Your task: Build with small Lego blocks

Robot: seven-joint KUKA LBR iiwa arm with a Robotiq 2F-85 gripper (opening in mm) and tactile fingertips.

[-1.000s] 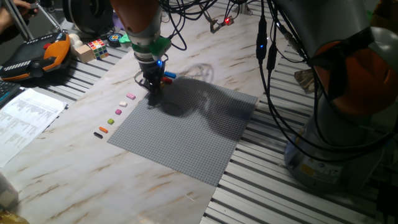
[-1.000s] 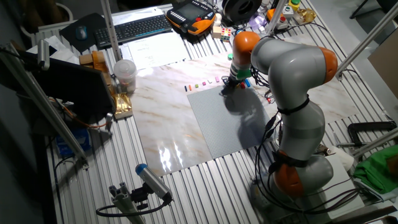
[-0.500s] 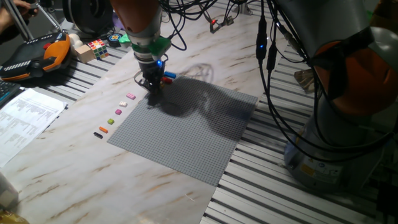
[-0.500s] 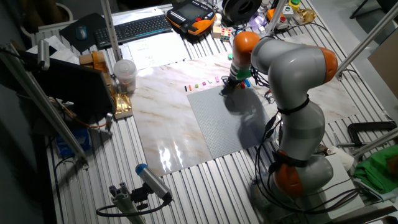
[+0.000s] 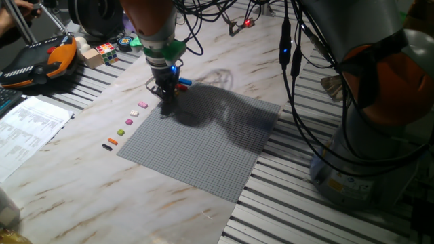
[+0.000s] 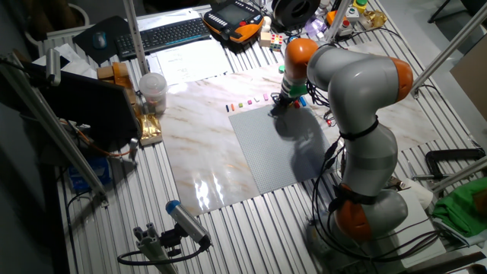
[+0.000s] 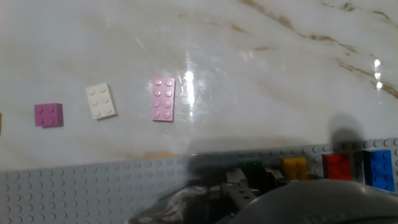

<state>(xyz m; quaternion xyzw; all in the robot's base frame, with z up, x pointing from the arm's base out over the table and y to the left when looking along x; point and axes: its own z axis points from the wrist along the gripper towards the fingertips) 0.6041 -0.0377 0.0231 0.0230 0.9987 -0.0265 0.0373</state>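
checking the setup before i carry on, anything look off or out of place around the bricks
Nothing stands out. The pink brick, white brick and purple brick lie flat in a row on the marble, and the baseplate sits flat beside them. The gripper is down at its edge.

Bright overhead glare, soft focus.

pink brick [image 7: 163, 99] | white brick [image 7: 101, 101] beside it (apart) | baseplate [image 7: 81, 190] below

Marble-patterned tabletop [image 5: 81, 183] (glossy); slatted aluminium bench [image 6: 228, 228]; keyboard [image 6: 163, 34] behind.
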